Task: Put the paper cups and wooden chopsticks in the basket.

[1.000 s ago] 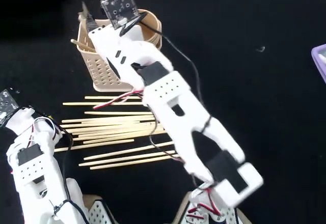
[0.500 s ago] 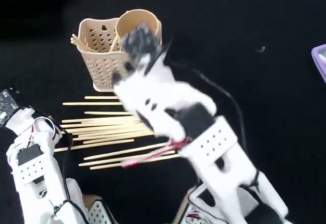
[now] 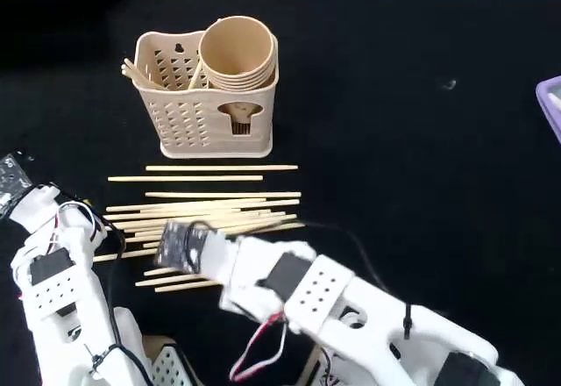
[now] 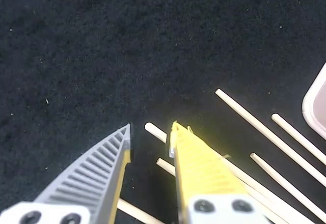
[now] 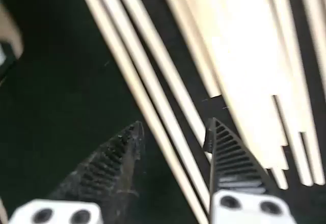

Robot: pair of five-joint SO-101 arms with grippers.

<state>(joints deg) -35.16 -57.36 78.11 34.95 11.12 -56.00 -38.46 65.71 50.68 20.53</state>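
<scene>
The beige slotted basket (image 3: pixel 206 105) stands at the back left, with stacked paper cups (image 3: pixel 237 51) in one compartment and some chopsticks (image 3: pixel 133 71) in the other. Several wooden chopsticks (image 3: pixel 210 212) lie in a loose row in front of it. My right arm (image 3: pixel 289 285) lies low over the front of that row. Its gripper (image 5: pixel 175 123) is open, with three chopsticks (image 5: pixel 153 89) running between its fingers. My left gripper (image 4: pixel 150 127) is open just above the chopstick ends (image 4: pixel 153 129) at the row's left side; the left arm (image 3: pixel 48 272) sits at the front left.
Black cloth covers the table. A purple object (image 3: pixel 550 101) pokes in at the right edge. A small speck (image 3: pixel 449 84) lies at the back right. A pale rounded edge (image 4: pixel 317 102) shows beside the chopsticks in the left wrist view.
The right arm has swung back from over the basket and dropped down onto the front of the chopstick row. The left arm has not moved.
</scene>
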